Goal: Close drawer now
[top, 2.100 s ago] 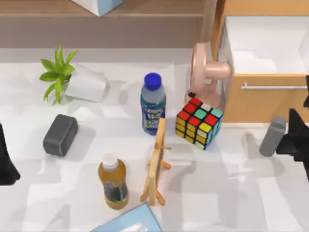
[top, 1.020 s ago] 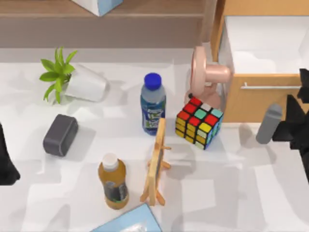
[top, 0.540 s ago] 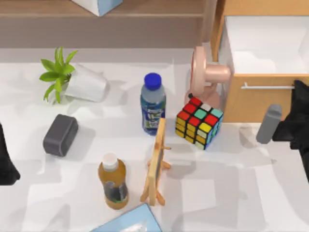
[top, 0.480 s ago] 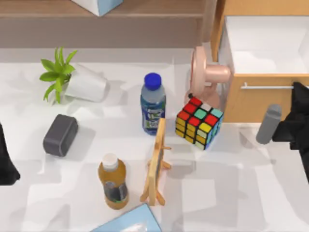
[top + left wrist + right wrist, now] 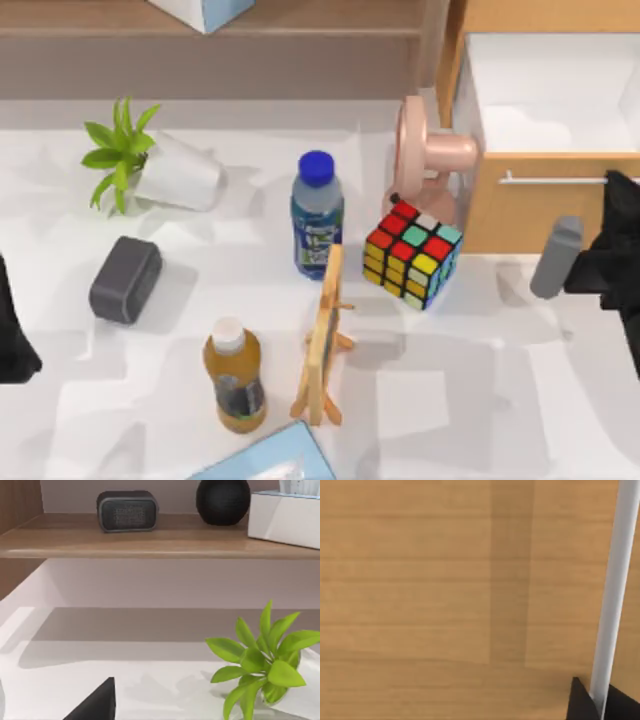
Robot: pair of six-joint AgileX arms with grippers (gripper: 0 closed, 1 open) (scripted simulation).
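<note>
Top view: drawer (image 5: 545, 120) at the table's far right, pulled out, white inside showing, wooden front facing the table with the thin silver handle (image 5: 555, 180) across it. Right gripper (image 5: 618, 215) up against the right end of that front, at the handle's end; spread of its fingers impossible to tell from here. A grey cylinder (image 5: 556, 257) that is part of the right arm, close in front of the drawer. Pink fan (image 5: 432, 160) touching or nearly touching the drawer's left corner, puzzle cube (image 5: 412, 254) just below it. Left arm parked at the table's left edge, idle.

Left wrist view: plant (image 5: 260, 662), a shelf (image 5: 160, 542) with a dark speaker (image 5: 127, 511) on it; nothing bearing on the task.

Right wrist view: drawer front (image 5: 445, 580) very close, handle bar running between two dark fingertips (image 5: 580, 702) — claw closed on the bar, gripping it.

Judged advice for the push: press square against the front, straight toward the cabinet, slow and even. Better to bear on the wood than on the thin bar. Being off-centre, watch for the drawer skewing in its runners. Mind the fan.
</note>
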